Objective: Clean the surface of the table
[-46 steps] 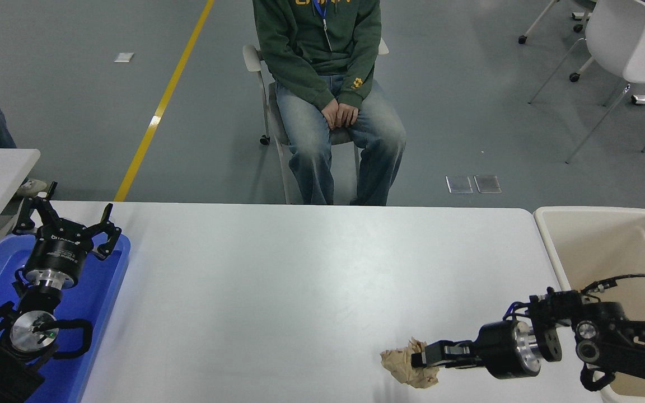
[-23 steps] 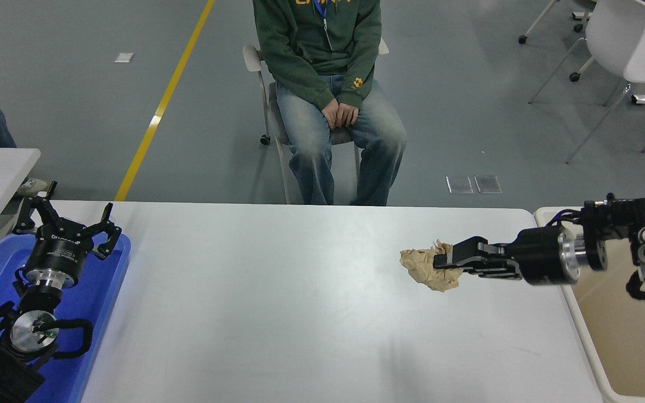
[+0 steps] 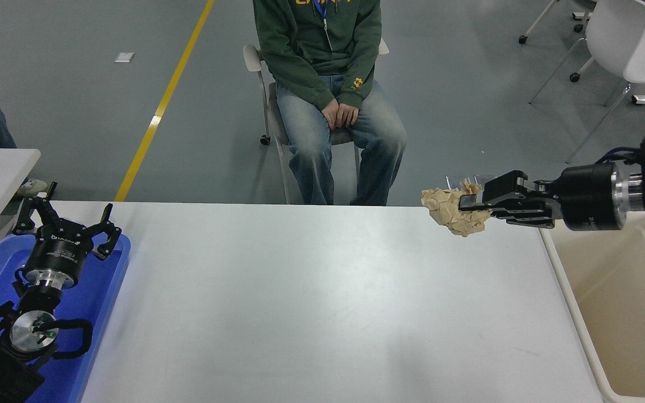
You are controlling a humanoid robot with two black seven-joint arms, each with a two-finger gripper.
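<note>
Blue tray [image 3: 104, 291] at the near left lies below the parked left claw [image 3: 68, 226], its fingers spread. The white desk surface [image 3: 311, 302] fills the middle of the view. Further off, the right claw [image 3: 476, 202] pinches a crumpled tan paper wad [image 3: 451, 210] aloft (over the far right corner). Judged next: swing it right over the beige bin [image 3: 625, 313] and release.
</note>
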